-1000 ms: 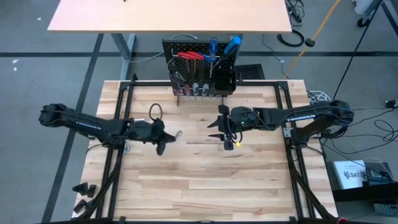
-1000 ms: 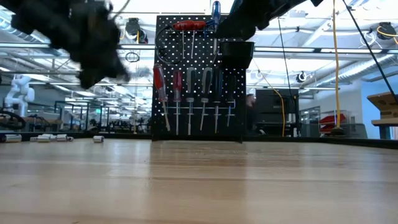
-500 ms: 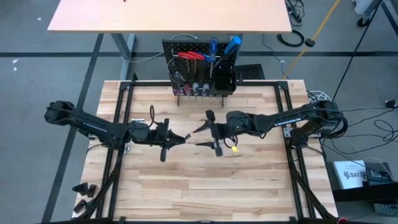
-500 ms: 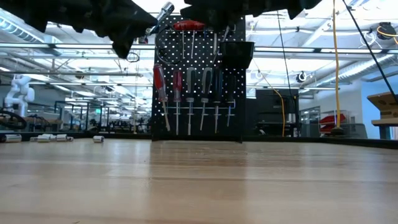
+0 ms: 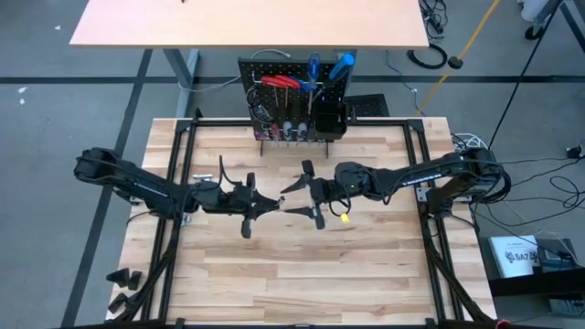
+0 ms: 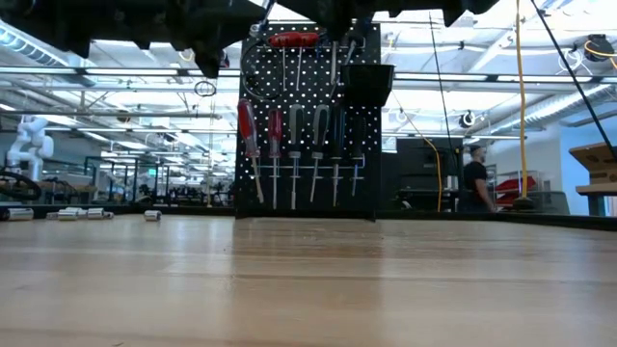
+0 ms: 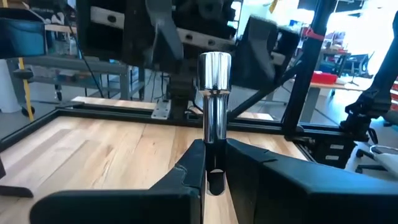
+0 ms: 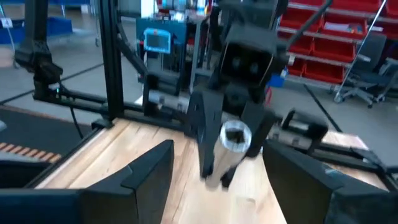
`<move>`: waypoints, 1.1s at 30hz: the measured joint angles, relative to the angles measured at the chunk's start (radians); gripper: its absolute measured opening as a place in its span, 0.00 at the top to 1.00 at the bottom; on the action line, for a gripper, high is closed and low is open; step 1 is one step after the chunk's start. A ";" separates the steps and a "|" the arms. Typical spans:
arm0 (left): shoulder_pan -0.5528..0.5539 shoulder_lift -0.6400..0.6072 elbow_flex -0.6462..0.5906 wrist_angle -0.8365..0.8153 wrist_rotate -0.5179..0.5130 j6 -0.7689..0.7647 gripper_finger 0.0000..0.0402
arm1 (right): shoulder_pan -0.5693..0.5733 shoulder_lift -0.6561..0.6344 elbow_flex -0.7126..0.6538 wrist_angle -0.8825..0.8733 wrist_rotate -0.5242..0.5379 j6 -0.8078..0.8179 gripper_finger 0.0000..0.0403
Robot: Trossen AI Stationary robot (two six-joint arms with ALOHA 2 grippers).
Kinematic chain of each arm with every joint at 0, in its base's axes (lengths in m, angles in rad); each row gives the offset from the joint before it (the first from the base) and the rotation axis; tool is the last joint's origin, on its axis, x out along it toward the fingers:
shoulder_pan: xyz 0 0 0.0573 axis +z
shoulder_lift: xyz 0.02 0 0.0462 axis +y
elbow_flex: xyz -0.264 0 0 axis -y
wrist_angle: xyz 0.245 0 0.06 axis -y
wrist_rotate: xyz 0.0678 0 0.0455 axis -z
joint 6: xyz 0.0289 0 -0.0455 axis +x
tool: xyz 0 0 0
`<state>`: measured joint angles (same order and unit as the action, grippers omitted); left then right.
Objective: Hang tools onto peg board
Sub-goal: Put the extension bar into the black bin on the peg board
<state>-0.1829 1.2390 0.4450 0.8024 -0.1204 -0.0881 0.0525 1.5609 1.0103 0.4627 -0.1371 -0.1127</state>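
The two arms meet above the middle of the surface (image 5: 274, 265), and the step in hand looks like a pass of one small tool from arm to arm. The left gripper (image 7: 211, 168) has its jaws closed tight on a short silver metal piece (image 7: 214, 93), which stands out beyond the fingertips toward the other arm. The right gripper (image 5: 294, 195) faces it with its jaws spread wide and empty; in its own wrist view the round end of the silver piece sits between its two fingers (image 8: 149, 174), not yet gripped.

To do this well, the right jaws should likely slide on along the shaft until they cover a good part of the free end, centred on it, and then close squarely. The left jaws should let go only once the right grip is firm, since the polished shaft could slip or tilt. A straight, slow pull apart afterwards would keep the piece from twisting.

The peg board (image 5: 294, 91) stands upright at the far edge of the surface, well apart from both arms, with several screwdrivers (image 6: 299, 154) already hanging on it and a black bin (image 6: 366, 82) at its upper corner
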 joint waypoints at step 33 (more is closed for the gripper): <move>0.001 0.042 0.002 0.006 -0.069 0.020 0.73 | -0.008 0.012 -0.001 0.012 0.083 -0.043 0.86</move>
<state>-0.1818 1.2808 0.4469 0.8088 -0.1897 -0.0679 0.0448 1.5725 1.0093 0.4751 -0.0537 -0.1552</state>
